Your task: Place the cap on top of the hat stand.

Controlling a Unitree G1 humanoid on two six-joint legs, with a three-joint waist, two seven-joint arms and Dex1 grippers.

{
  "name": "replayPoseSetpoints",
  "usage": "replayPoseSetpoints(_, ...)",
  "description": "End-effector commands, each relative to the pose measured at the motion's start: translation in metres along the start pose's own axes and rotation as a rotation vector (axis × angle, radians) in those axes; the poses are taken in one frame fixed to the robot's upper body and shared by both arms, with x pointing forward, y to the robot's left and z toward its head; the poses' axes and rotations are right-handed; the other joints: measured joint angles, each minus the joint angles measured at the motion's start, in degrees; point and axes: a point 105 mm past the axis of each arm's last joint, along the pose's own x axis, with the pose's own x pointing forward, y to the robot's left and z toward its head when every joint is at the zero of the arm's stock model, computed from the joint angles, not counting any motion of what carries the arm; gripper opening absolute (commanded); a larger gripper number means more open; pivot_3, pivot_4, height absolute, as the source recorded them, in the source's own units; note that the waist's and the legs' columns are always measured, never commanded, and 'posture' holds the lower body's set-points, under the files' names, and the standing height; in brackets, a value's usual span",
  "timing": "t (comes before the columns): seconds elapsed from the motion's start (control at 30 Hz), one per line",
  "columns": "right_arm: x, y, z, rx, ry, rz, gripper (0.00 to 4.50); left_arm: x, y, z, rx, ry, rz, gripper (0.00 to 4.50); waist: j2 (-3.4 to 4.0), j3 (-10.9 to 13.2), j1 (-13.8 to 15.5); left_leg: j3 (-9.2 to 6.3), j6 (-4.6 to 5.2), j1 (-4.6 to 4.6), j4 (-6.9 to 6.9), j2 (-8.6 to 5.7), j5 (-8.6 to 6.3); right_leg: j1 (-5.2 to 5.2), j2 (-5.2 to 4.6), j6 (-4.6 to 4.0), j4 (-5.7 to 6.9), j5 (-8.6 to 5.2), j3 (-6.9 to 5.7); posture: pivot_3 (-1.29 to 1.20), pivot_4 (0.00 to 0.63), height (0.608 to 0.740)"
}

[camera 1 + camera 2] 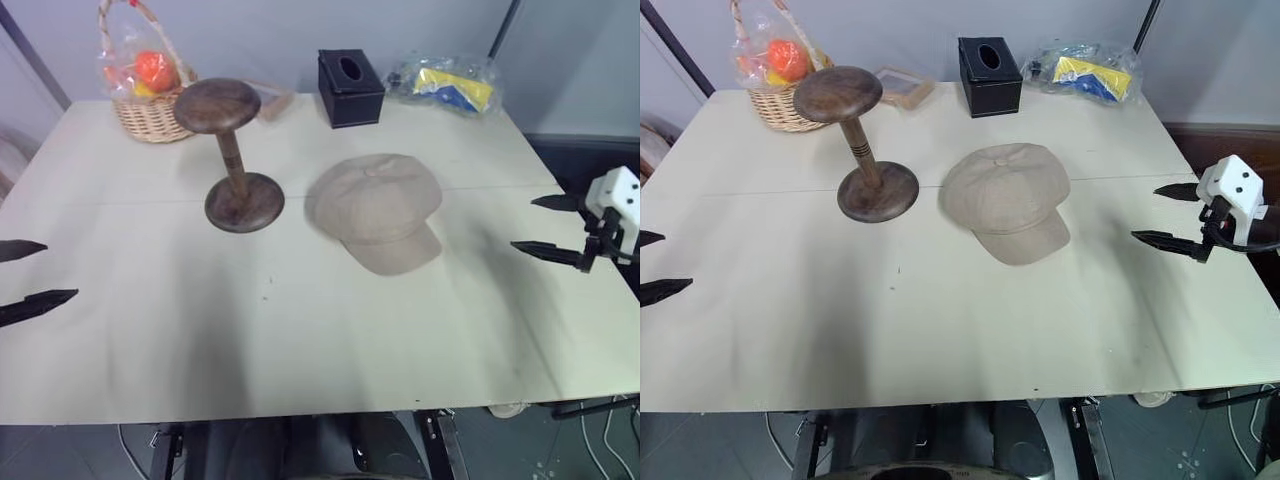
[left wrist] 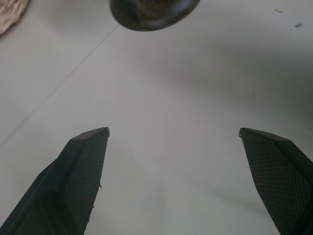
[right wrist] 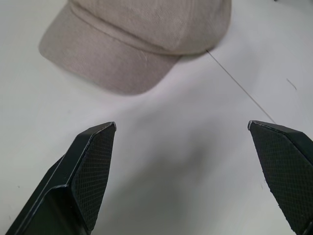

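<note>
The beige cap [image 1: 376, 209] lies flat on the pale table [image 1: 300, 330] near its middle, brim toward the front. Just to its left stands the dark wooden hat stand [image 1: 232, 150], upright and bare on top. My right gripper [image 1: 541, 226] hovers open over the table's right edge, well clear of the cap; the right wrist view shows the cap's brim [image 3: 112, 63] ahead of its spread fingers. My left gripper [image 1: 30, 272] is open at the left edge, far from the stand, whose base [image 2: 154, 12] shows ahead of it in the left wrist view.
A wicker basket [image 1: 148, 95] with wrapped fruit sits at the back left, close behind the stand. A black tissue box [image 1: 350, 87] and a plastic bag with blue and yellow contents [image 1: 448, 84] stand along the back edge. A small flat item [image 1: 902, 87] lies behind the stand.
</note>
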Motion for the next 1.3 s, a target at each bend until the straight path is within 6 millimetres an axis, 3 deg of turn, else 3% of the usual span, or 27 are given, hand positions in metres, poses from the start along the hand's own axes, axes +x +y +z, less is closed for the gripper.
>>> replayPoseSetpoints(0.03,-0.008,-0.008,0.012,-0.040,-0.041,-0.047,4.45,-0.002,0.007,0.004,0.063,0.027,0.016,4.50,0.00,0.00,-0.12,0.01,0.00,0.01,-0.01,0.01,0.00,0.00,0.02,0.01,0.01,0.00,0.01,0.00,0.150,0.740)
replayPoseSetpoints(0.17,-0.009,-0.012,0.008,-0.084,-0.025,-0.096,4.45,0.001,0.015,0.009,0.045,-0.019,0.052,4.50,0.00,0.00,-0.07,0.06,0.00,0.00,-0.01,0.04,0.00,-0.04,0.08,0.02,0.05,0.01,0.01,0.00,0.150,0.740)
replayPoseSetpoints(0.53,-0.013,-0.006,0.009,-0.078,-0.035,-0.088,4.45,0.009,0.011,0.024,-0.004,-0.087,-0.015,4.50,0.00,0.00,-0.03,0.17,0.00,0.01,0.01,0.03,0.00,-0.03,0.09,0.04,0.09,0.02,0.02,0.00,0.150,0.740)
replayPoseSetpoints(0.63,-0.013,-0.005,0.011,-0.113,-0.018,-0.090,4.45,0.013,0.012,0.041,-0.012,-0.148,-0.038,4.50,0.00,0.00,0.01,0.16,0.00,0.01,0.04,0.03,0.00,-0.03,0.11,0.05,0.14,0.03,0.02,0.00,0.150,0.740)
replayPoseSetpoints(0.77,-0.008,-0.006,0.032,-0.167,-0.078,-0.168,4.45,0.018,0.007,0.087,-0.027,-0.292,-0.130,4.50,-0.03,0.01,0.07,0.12,0.00,-0.01,0.10,0.02,0.00,-0.02,0.12,0.06,0.19,0.03,-0.01,0.00,0.150,0.740)
replayPoseSetpoints(1.0,0.015,0.055,0.036,-0.464,-0.053,-0.201,4.45,0.031,-0.022,0.143,-0.011,-0.410,-0.422,4.50,-0.14,-0.04,0.15,-0.03,0.00,-0.02,0.14,-0.02,0.00,0.00,0.19,0.12,0.36,0.03,-0.10,0.00,0.150,0.740)
replayPoseSetpoints(1.1,0.028,0.072,0.035,-0.638,-0.029,-0.263,4.45,0.044,-0.033,0.149,0.038,-0.379,-0.508,4.50,-0.15,-0.04,-0.12,0.05,0.00,-0.01,0.34,-0.06,0.01,-0.01,0.19,0.12,0.50,0.03,-0.05,0.00,0.150,0.740)
replayPoseSetpoints(1.3,0.057,0.097,0.023,-0.803,-0.030,-0.316,4.45,0.049,-0.047,0.154,0.061,-0.353,-0.642,4.50,-0.29,0.02,-0.01,0.07,-0.01,-0.01,0.55,-0.06,0.01,-0.01,0.31,0.09,0.66,0.01,0.00,0.00,0.150,0.740)
